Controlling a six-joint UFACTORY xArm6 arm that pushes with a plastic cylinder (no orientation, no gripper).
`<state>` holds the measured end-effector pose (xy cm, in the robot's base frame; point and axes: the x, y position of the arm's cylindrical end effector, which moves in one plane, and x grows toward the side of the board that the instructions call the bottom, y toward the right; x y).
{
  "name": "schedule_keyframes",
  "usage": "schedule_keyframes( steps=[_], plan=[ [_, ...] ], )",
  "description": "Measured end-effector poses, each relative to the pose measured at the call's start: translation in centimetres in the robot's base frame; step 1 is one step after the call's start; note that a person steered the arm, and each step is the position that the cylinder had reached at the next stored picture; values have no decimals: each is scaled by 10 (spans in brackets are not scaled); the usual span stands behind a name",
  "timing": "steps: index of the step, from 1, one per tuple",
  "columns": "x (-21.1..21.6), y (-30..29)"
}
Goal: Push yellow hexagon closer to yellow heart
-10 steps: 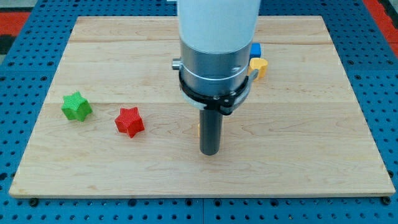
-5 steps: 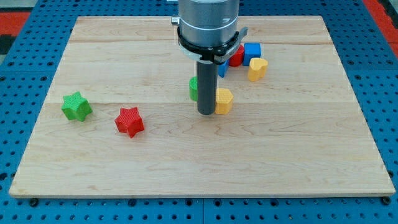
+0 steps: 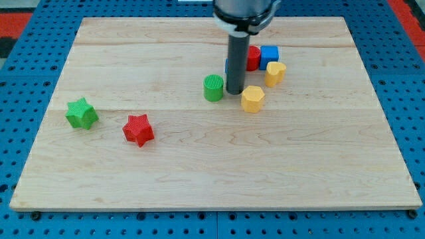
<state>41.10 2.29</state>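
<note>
2 blocks, green cylinder (image 3: 213, 87) and yellow hexagon (image 3: 252, 99), flank my tip (image 3: 234, 91)

Desk (image 3: 133, 192): pale wood boards with visible grain and a smooth, lightly satin finish. Surrounding base (image 3: 20, 73): blue perforated panel, matt. Rod ending in my tip (image 3: 234, 91): dark, matt, smooth; the collar above it looks like dark metal. Yellow hexagon (image 3: 252, 99), yellow heart (image 3: 275, 72), green cylinder (image 3: 213, 87), green star (image 3: 82, 113) and red star (image 3: 138, 129): plastic-looking blocks with finely ribbed, matt surfaces. Blue cube (image 3: 269, 56) and red block (image 3: 253, 58): similar matt plastic; texture too small to tell.
</note>
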Motion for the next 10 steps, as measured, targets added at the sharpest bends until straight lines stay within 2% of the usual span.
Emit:
schedule_keyframes(
  steps=[1, 2, 4, 8, 9, 10],
  plan=[
    [37, -38],
    [51, -39],
    [37, 13],
    [1, 57],
    [0, 57],
    [13, 31]
  ],
)
